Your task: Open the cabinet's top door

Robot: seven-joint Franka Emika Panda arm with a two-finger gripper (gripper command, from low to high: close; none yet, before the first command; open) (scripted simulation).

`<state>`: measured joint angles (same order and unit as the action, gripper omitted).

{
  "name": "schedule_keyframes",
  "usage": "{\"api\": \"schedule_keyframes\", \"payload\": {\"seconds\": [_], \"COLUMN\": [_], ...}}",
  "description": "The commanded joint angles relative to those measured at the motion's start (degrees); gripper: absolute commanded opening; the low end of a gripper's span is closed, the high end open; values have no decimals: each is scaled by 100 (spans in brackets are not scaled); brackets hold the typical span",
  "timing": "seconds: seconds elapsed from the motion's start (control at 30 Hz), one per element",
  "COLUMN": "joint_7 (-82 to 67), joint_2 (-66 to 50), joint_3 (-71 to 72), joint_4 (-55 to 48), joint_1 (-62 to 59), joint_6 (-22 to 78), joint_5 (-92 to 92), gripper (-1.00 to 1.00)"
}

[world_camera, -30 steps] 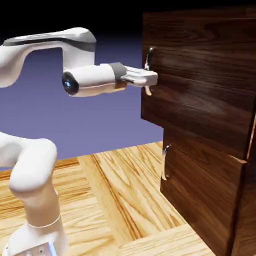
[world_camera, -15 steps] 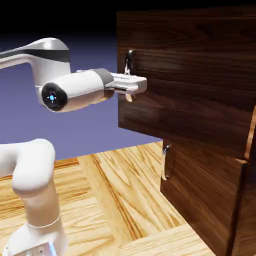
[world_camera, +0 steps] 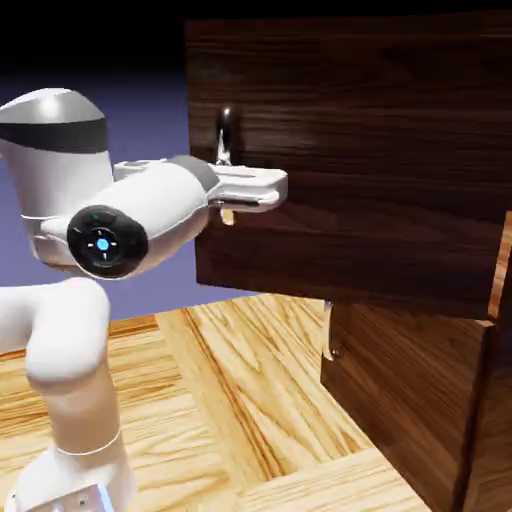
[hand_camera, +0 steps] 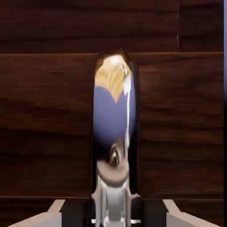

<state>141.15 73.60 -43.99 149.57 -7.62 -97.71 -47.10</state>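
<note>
1. The gripper [world_camera: 232,190] reaches level toward the cabinet, its jaws pinched together on the silver handle [world_camera: 225,140] of the top door [world_camera: 350,170].
2. In the hand view the handle [hand_camera: 113,133] runs up the middle of the picture as a shiny curved bar that mirrors the violet backdrop and the pale wood, with the fingers [hand_camera: 53,213] at the bottom edge on either side of it.
3. The top door stands swung out from the cabinet [world_camera: 480,420], its handle edge toward the exterior view's left, and it overhangs the table [world_camera: 240,400].
4. Below it the lower door [world_camera: 410,400] lies shut, its own silver handle [world_camera: 329,335] partly under the open panel's bottom edge.
5. The white arm [world_camera: 70,330] rises from the lower left and bends over to the handle.
</note>
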Motion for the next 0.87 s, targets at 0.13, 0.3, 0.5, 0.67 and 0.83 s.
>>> {"api": "schedule_keyframes", "payload": {"seconds": [0.13, 0.3, 0.5, 0.67, 0.83], "joint_7": [3, 78, 263, 492, 749], "joint_2": [-343, -535, -593, -537, -438], "joint_3": [-956, -1700, -2398, -2842, -3142], "joint_4": [-1028, -2066, -3312, -4350, -5271], "joint_1": [830, 1762, 2914, 3861, 4672], "joint_6": [1090, 2007, 2980, 3721, 4338], "joint_5": [631, 1049, 1379, 1547, 1624], "gripper": [-100, -100, -100, -100, -100]}}
